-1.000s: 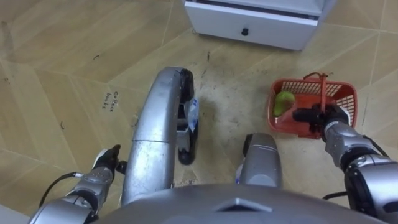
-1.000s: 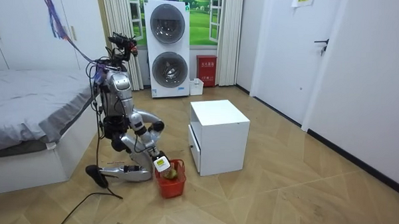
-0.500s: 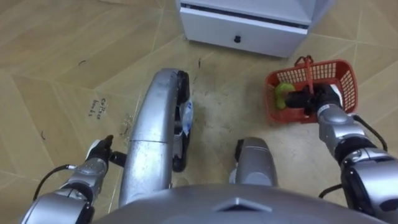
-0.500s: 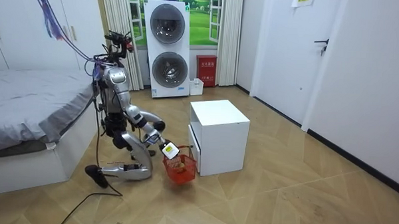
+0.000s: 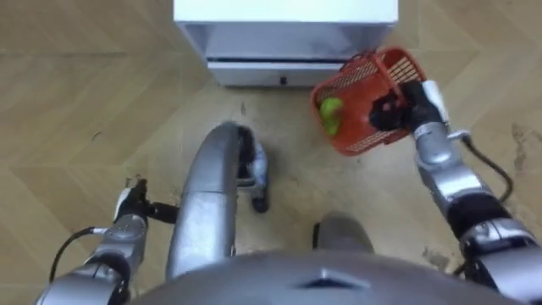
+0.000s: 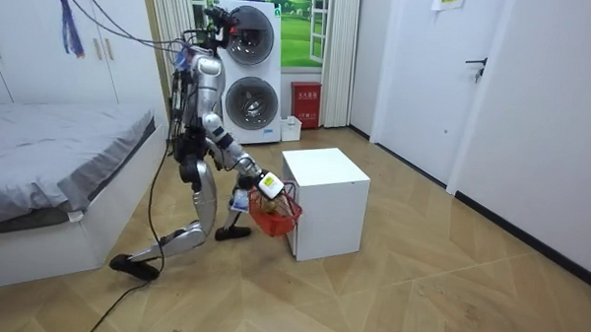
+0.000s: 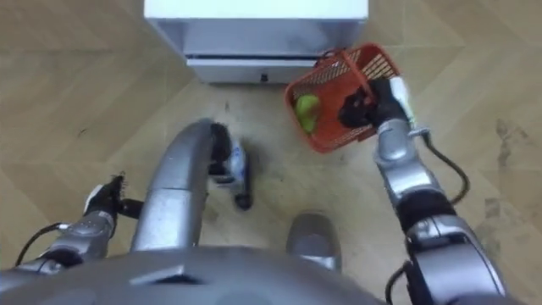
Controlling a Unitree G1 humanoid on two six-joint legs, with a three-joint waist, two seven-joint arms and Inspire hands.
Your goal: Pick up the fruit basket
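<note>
right hand point(image 5: 398, 108) holds one basket point(image 5: 356, 137), seemingly one fruit point(image 5: 331, 114).

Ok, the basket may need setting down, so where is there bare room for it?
The white cabinet has a bare top, and the floor to the room view's right of it is bare too. Its front is crowded: the right hand holds the fruit basket there.

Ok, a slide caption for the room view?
In a lunge beside the white cabinet, the robot holds the red fruit basket clear of the floor in its right hand.
</note>
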